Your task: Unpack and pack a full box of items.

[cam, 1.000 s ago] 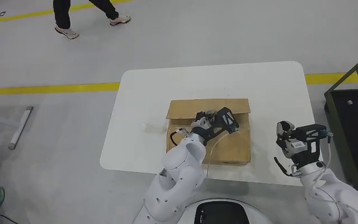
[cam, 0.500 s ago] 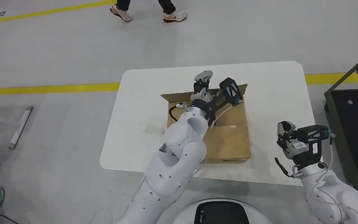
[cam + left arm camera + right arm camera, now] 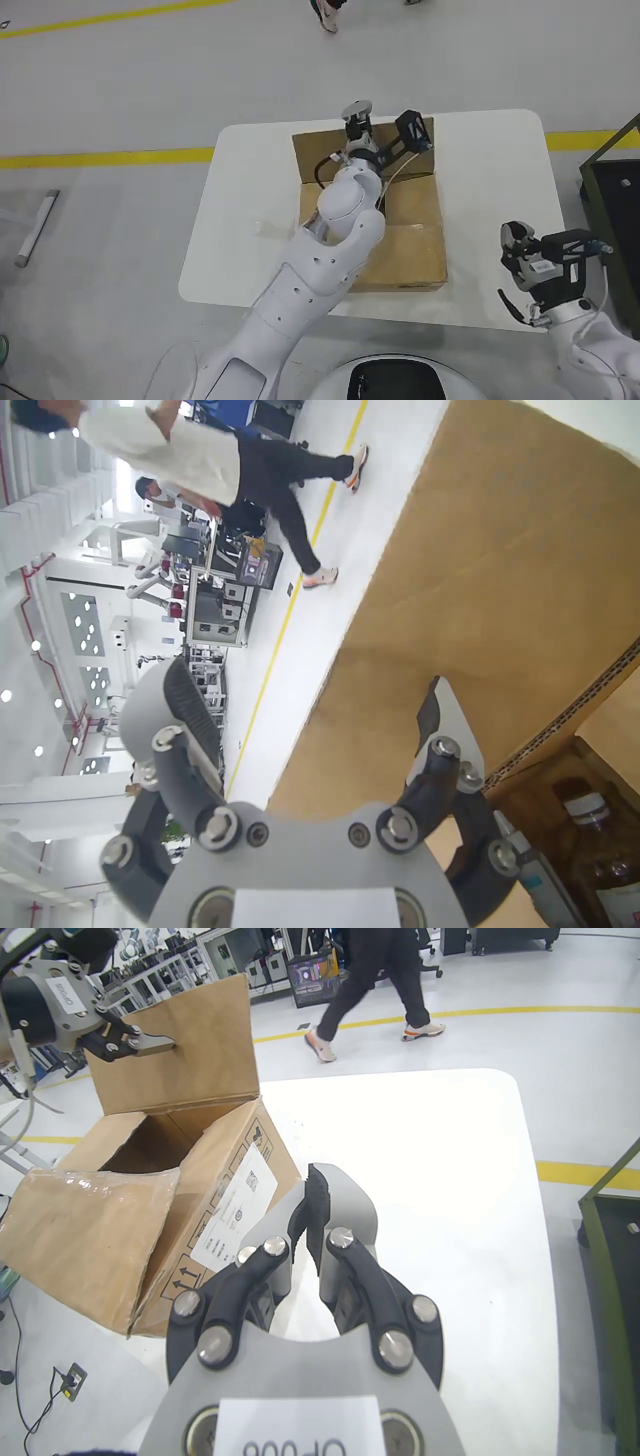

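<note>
A brown cardboard box [image 3: 412,250] [image 3: 227,1163] stands on the white table [image 3: 490,160]. Its far flap [image 3: 325,152] [image 3: 185,1058] stands raised. My left gripper [image 3: 362,122] [image 3: 307,685] [image 3: 147,1044] is open at that flap's top edge, one finger on the flap's inner face and the other beyond it. The near flap [image 3: 90,1228], with clear tape on it, still leans over the opening. Bottles [image 3: 585,807] and a tube [image 3: 542,887] lie inside the box. My right gripper [image 3: 540,265] [image 3: 311,1198] hovers shut and empty off the box's right side.
A dark green rack [image 3: 612,225] [image 3: 612,1248] stands just past the table's right edge. Bare tabletop lies between the box and that edge. A white label [image 3: 235,1213] sits on the box's side wall.
My left arm has stretched from the box's middle to its far edge, swinging the far flap up and open. The right gripper drifted slightly toward the near edge.
</note>
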### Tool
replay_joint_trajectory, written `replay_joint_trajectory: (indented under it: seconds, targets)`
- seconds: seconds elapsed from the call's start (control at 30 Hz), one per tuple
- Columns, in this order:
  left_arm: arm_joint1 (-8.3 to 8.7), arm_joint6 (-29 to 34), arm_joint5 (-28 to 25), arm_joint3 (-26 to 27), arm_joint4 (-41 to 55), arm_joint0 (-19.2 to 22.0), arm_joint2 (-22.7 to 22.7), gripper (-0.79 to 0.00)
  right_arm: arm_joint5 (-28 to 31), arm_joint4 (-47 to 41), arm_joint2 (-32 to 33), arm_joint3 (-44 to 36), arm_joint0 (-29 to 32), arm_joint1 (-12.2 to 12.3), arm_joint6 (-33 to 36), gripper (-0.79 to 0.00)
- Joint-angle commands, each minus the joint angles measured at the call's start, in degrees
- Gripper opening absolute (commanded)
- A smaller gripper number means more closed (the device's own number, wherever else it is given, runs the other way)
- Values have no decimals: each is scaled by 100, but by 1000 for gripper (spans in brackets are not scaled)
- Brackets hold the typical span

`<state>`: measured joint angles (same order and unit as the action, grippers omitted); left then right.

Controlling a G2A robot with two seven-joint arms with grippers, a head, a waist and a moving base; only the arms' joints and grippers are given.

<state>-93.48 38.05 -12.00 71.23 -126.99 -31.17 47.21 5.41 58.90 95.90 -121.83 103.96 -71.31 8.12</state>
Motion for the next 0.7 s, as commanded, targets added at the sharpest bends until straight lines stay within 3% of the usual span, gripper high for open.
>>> replay_joint_trajectory:
  seconds: [0.0,0.2,0.37,0.5,0.67]
  targets:
    - [-52,77,-17,-191,14,61,-55,0,44,-10,4,-22,29,1,7,-785]
    - [-163,170,62,-587,-38,209,-111,0,108,-37,-16,-81,96,-2,-15,-785]
    - [-222,135,246,-532,-214,227,-137,0,341,-1240,51,-43,126,-31,-102,-785]
    - [-198,189,309,2,-229,-21,54,0,721,-2153,257,83,105,-37,-208,-785]
    - [-54,369,114,1203,-358,-740,522,0,1704,-3012,412,287,-67,13,257,-785]
